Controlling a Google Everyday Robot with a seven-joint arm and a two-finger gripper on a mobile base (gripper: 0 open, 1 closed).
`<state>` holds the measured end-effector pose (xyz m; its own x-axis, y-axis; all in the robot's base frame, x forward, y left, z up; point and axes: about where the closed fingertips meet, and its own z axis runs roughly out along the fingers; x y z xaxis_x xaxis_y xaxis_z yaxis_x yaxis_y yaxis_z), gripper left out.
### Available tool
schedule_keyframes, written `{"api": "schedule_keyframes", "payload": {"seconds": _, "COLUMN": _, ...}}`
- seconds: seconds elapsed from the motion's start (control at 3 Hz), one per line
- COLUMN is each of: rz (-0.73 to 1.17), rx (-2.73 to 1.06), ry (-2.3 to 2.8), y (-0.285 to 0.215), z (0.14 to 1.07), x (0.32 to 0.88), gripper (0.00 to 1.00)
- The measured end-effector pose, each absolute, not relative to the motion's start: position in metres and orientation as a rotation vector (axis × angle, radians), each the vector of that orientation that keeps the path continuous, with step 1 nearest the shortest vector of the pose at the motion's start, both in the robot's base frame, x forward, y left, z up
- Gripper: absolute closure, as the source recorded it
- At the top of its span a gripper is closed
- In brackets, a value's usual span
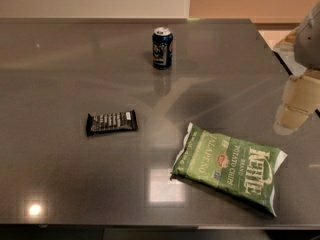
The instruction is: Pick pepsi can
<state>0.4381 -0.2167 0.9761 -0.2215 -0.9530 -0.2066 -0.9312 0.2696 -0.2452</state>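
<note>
The pepsi can point(162, 48) is a small dark blue can with a silver top. It stands upright on the grey table point(60, 74), at the back and a little right of the middle. My gripper point(292, 111) is cream-coloured and hangs above the table's right edge, far to the right of the can and nearer the camera. It touches nothing and holds nothing that I can see.
A flat black candy bar wrapper point(111, 122) lies left of the middle. A green bag of potato chips point(229, 167) lies at the front right, below the gripper. The table's right edge point(272, 51) runs just behind the gripper.
</note>
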Motion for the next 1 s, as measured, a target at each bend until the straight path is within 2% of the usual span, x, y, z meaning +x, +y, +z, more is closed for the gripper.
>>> {"api": "schedule_keyframes", "payload": {"seconds": 0.67, "rz": -0.104, "rx": -1.715, "ry": 2.214, "y": -0.215, "z": 0.975, "x": 0.452, "gripper": 0.00}}
{"api": "schedule_keyframes", "payload": {"seconds": 1.0, "rz": -0.074, "rx": -1.671, "ry": 2.180, "y": -0.212, "z": 0.966, "x": 0.488, "gripper": 0.00}}
